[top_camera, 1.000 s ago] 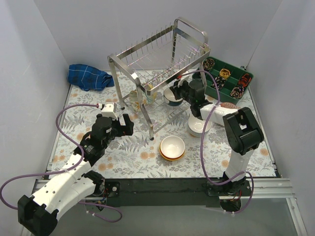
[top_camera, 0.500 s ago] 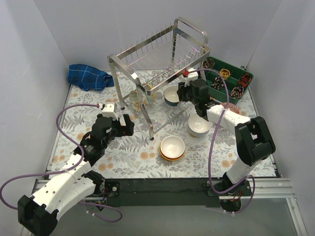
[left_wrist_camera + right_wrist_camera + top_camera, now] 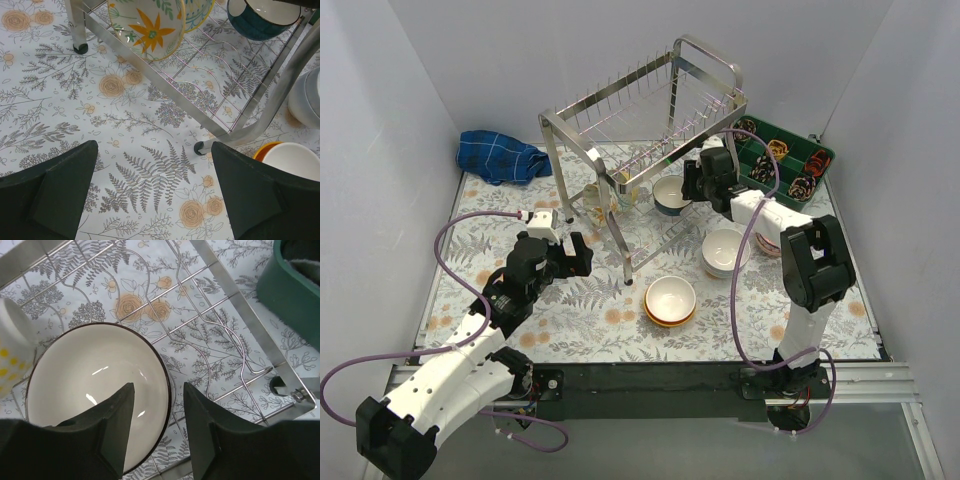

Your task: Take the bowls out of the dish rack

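Right pincer (image 3: 157, 387) parted astride the dark rim of a glossy round bowl (image 3: 90, 375) (white inside, we see), steel-wire dish rack (image 3: 617, 230) beneath

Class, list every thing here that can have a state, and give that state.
dish rack, upright, bowls on lower tier
teal bowl, upright on lower tier
floral bowl, tilted in the dish rack
white bowl stack, on table
orange bowl, on table, holding a white bowl
left claw, open, empty
right claw, open, straddling teal bowl's rim
blue cloth, crumpled
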You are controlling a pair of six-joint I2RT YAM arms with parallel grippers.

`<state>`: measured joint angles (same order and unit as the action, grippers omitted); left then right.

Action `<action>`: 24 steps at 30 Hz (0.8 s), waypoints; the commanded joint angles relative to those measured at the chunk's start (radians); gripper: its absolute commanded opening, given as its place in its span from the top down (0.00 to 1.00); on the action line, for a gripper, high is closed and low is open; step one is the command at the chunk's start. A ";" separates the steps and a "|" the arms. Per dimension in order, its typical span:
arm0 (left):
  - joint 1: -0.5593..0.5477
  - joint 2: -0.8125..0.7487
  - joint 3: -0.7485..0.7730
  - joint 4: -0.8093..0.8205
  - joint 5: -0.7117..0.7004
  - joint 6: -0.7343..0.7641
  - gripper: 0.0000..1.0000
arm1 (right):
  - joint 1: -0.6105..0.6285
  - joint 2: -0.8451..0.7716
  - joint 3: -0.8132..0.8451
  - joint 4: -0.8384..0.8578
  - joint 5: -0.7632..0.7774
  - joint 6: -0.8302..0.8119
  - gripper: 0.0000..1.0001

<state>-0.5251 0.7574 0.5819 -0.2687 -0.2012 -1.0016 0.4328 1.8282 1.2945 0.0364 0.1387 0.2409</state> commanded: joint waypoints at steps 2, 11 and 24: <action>0.007 -0.021 -0.004 0.003 -0.003 0.014 0.02 | -0.009 0.060 0.104 -0.089 -0.025 0.051 0.53; 0.007 -0.036 -0.002 0.005 0.002 0.015 0.02 | -0.016 -0.007 0.115 -0.135 -0.024 0.017 0.95; 0.007 -0.067 -0.001 0.003 0.016 0.011 0.02 | -0.028 -0.314 0.006 -0.265 -0.004 -0.046 0.99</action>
<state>-0.5251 0.7113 0.5819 -0.2687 -0.1989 -1.0019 0.4187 1.6691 1.3190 -0.2535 0.1287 0.2146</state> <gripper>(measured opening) 0.982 0.088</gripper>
